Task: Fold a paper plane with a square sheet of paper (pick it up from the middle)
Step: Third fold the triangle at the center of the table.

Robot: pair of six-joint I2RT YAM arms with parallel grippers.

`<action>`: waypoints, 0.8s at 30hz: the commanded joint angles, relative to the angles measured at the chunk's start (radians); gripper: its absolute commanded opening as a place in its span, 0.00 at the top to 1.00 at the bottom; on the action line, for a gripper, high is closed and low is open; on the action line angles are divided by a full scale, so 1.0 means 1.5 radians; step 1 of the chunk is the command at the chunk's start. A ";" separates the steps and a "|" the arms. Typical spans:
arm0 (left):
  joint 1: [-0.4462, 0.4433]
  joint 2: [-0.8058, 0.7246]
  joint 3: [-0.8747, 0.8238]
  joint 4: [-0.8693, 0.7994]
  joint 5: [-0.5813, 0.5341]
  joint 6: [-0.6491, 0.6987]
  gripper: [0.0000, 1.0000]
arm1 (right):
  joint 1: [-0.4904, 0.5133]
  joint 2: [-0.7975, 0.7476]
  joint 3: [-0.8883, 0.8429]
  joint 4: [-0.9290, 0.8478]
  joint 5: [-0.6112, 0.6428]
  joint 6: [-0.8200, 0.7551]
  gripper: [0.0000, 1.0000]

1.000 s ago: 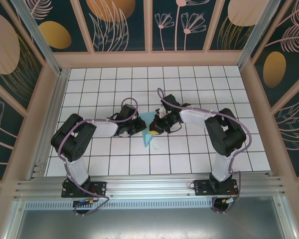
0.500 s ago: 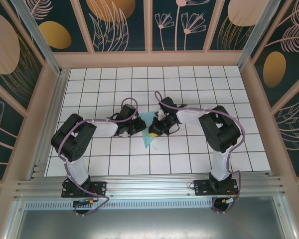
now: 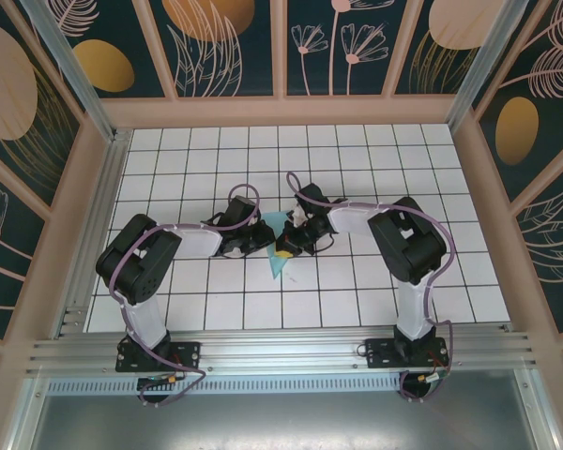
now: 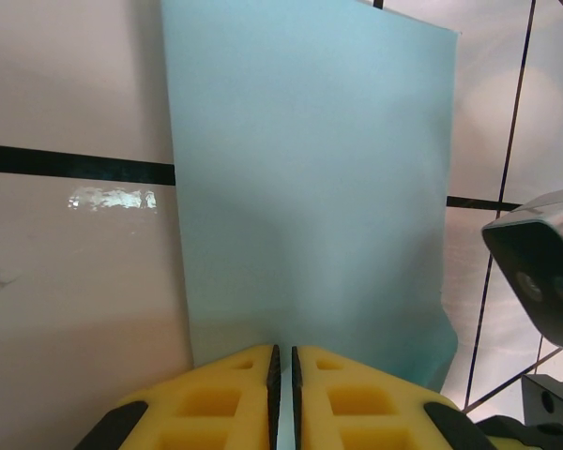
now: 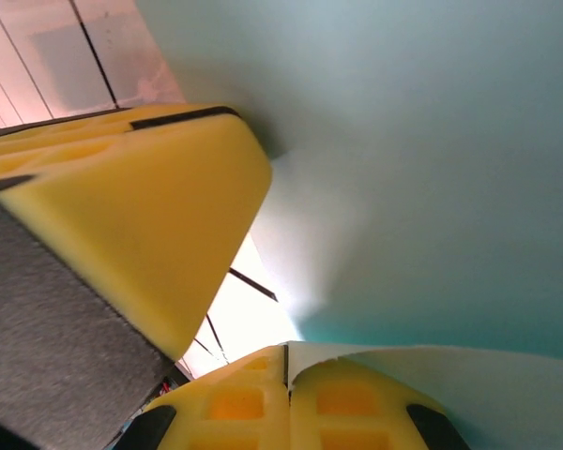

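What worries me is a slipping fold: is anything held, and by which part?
The sheet of paper: the right fingers pinch a curled edge, and the left fingers are slightly open over the sheet, not pinching it.

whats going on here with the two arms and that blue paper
Two robot arms are working a light turquoise sheet of paper between them in the middle of the tiled table. The left gripper has its jaws slightly open over the sheet, and the right gripper looks pinched on an edge. The paper looks partly folded, not a finished plane yet.
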State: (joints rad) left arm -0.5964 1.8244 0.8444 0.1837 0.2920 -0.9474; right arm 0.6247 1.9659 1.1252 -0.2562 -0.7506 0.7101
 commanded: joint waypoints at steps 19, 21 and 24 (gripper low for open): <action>0.001 0.005 -0.020 -0.008 0.004 -0.008 0.84 | 0.005 0.023 0.012 0.040 0.000 0.021 1.00; 0.002 0.005 -0.021 -0.008 0.003 -0.008 0.84 | 0.005 0.023 0.011 0.044 0.000 0.022 1.00; 0.002 0.005 -0.022 -0.007 0.005 -0.010 0.84 | 0.004 0.025 0.011 0.049 -0.001 0.025 1.00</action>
State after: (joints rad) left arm -0.5953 1.8240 0.8368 0.1989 0.2920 -0.9550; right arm 0.6247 1.9816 1.1252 -0.2272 -0.7502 0.7258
